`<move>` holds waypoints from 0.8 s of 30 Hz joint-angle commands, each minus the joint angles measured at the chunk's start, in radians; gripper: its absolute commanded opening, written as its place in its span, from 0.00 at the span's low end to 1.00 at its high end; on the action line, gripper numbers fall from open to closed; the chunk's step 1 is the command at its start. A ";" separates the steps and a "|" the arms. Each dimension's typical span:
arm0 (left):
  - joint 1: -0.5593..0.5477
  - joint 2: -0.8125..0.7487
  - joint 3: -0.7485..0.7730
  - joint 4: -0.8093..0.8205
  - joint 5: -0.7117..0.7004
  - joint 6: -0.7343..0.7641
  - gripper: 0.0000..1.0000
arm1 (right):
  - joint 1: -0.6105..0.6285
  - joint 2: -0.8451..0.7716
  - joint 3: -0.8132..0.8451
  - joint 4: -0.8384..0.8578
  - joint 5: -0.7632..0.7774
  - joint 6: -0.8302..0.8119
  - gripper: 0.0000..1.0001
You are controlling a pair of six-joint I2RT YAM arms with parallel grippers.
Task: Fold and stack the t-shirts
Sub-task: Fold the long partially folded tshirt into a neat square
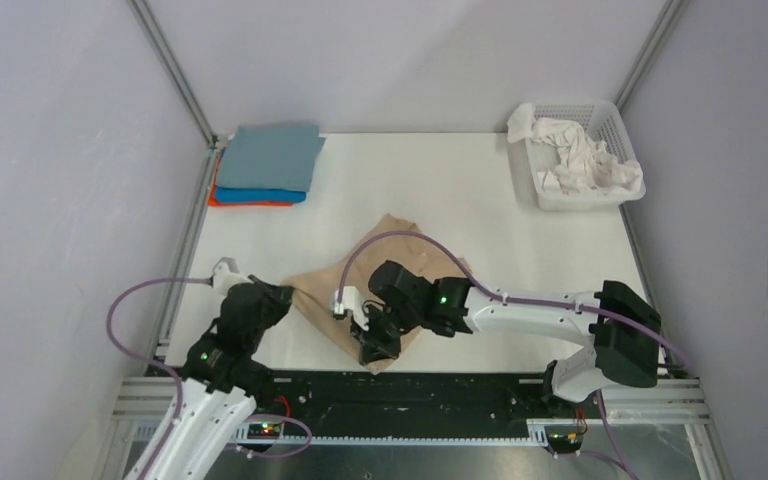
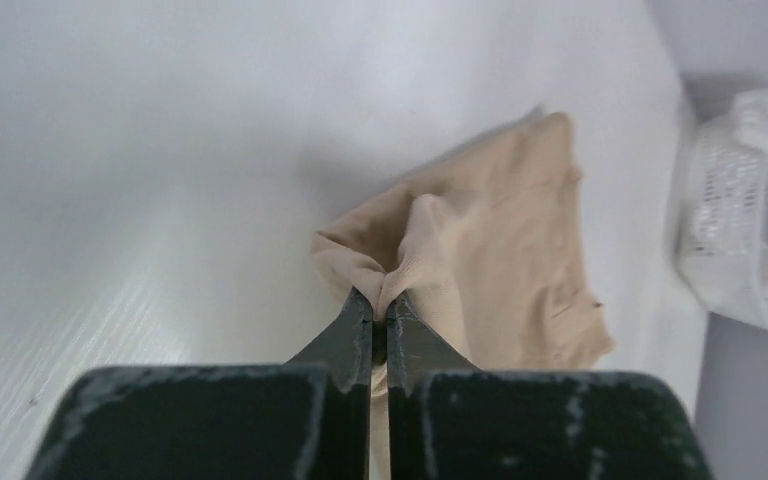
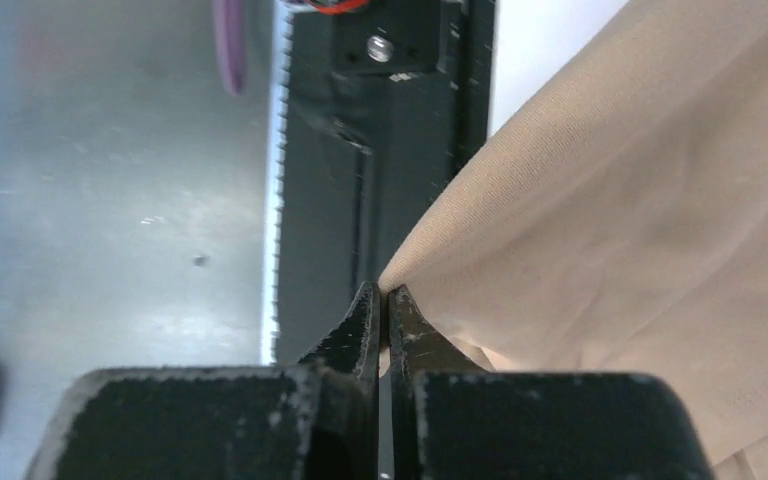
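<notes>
Far-left corner: folded stack (image 1: 265, 165), grey-blue on top, then bright blue, orange at the bottom, close to the left wall.

Left tool (image 2: 380, 308): fingers pressed together on a bunched corner of the tan t-shirt (image 2: 505, 230), at its left edge, low over the bench (image 1: 480, 180).

The shirt sits near the middle of the bench, crumpled rather than flat, with its near part reaching the front edge.

Right tool (image 3: 382, 292): fingers pinched on another edge of the same shirt, right at the bench's near edge, with the black frame rail (image 3: 400, 120) just beyond.

Far-right corner: white mesh basket (image 1: 625, 135) with white cloth (image 1: 580, 165) heaped in it, one bit hanging over the rim.

Handling, my read:
- Light, limp knit with no stiffness. It will sag between grips, and drag and wrinkle if pulled across the bench.
- Not fragile and not slippery, so a thin pinch should hold.
- Best holds are corners or hems, two points well apart so the span goes taut. Both pinches look like edge grabs, but I can't tell which corner each one has.

Room:
- Bare bench beyond the shirt toward the far wall, between stack and basket. That's the place to spread it.
- Tight spots are the near edge, where cloth could hang off and snag the rail, and the left wall beside the left arm.
- The two tools are fairly near each other, and the purple cable (image 1: 400, 234) arcs over the shirt.
</notes>
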 commanded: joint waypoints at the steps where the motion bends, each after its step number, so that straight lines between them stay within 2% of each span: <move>1: 0.010 -0.148 0.101 -0.192 -0.154 -0.011 0.00 | 0.011 -0.043 0.056 -0.010 -0.279 0.120 0.00; 4: 0.010 -0.146 0.167 -0.201 -0.149 0.008 0.00 | 0.001 -0.073 0.059 0.003 -0.283 0.169 0.00; 9: 0.009 -0.011 0.273 -0.166 -0.159 0.031 0.00 | -0.052 -0.132 0.057 -0.044 -0.252 0.212 0.00; 15: 0.006 0.120 0.289 0.055 -0.074 0.068 0.00 | -0.157 -0.206 0.032 -0.109 -0.201 0.234 0.00; 24: -0.005 0.484 0.416 0.322 -0.004 0.103 0.00 | -0.407 -0.266 -0.044 -0.138 -0.205 0.251 0.00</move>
